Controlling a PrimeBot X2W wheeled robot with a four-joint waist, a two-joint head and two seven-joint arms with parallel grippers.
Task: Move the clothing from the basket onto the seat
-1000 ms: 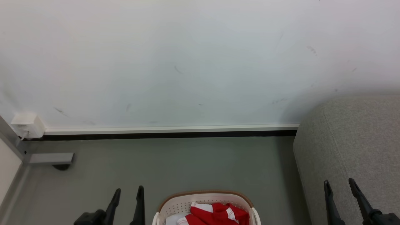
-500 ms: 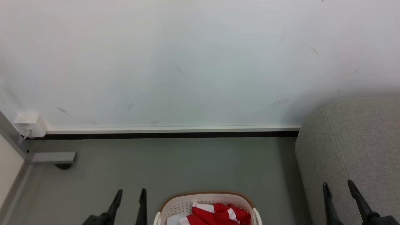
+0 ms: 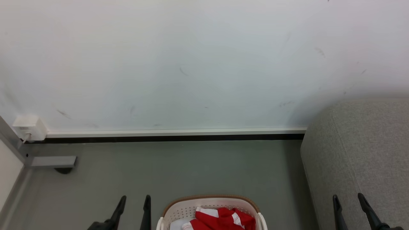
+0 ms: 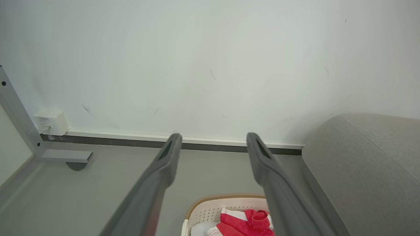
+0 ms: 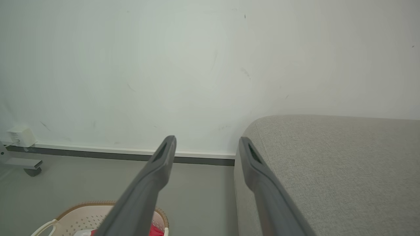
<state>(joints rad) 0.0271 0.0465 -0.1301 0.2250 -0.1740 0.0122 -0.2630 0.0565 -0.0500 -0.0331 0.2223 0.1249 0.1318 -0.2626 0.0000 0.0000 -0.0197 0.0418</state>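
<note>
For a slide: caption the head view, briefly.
Open left pincer and right pincer flank basket of red clothing beside grey seat.

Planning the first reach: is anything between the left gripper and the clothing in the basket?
Nothing visible. The left gripper is open beside the basket; only its rim separates it from the clothing, lying uncovered inside.

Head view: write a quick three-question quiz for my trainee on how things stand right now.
1. True or false: the clothing lies on the seat.
2. The basket stands: A) on the seat; B) on the floor; C) on a table.
3. Fill in: the left gripper and right gripper are both ___, holding nothing.
Key: 1 false; 2 B; 3 open.
</note>
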